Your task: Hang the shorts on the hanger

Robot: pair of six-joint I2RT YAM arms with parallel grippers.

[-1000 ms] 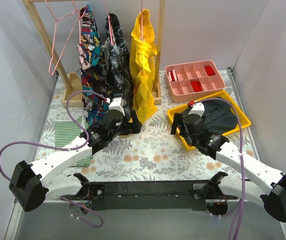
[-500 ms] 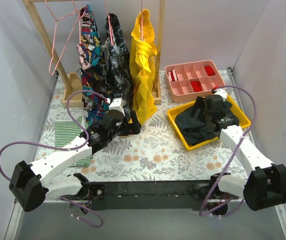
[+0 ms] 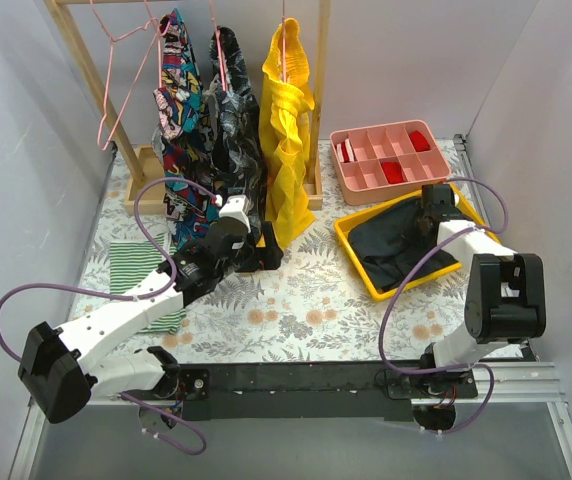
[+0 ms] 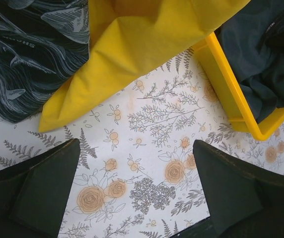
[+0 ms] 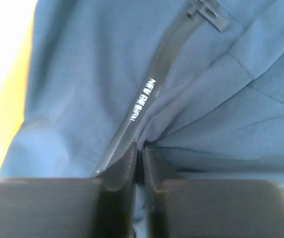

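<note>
The dark navy shorts lie crumpled in a yellow tray at the right of the table. My right gripper is near their middle, shut on a fold of the cloth. In the right wrist view the fingers pinch the shorts beside a zip. An empty pink hanger hangs at the left end of the wooden rack. My left gripper hovers open over the floral tablecloth with nothing between its jaws. The shorts show at the upper right of the left wrist view.
On the rack hang a multicoloured garment, a black-and-grey patterned one and a yellow one. A pink divided box sits behind the tray. A green striped cloth lies at the left.
My right arm swung from the tray's near left side to its middle, and its gripper closed on the shorts. The left arm has not moved.
</note>
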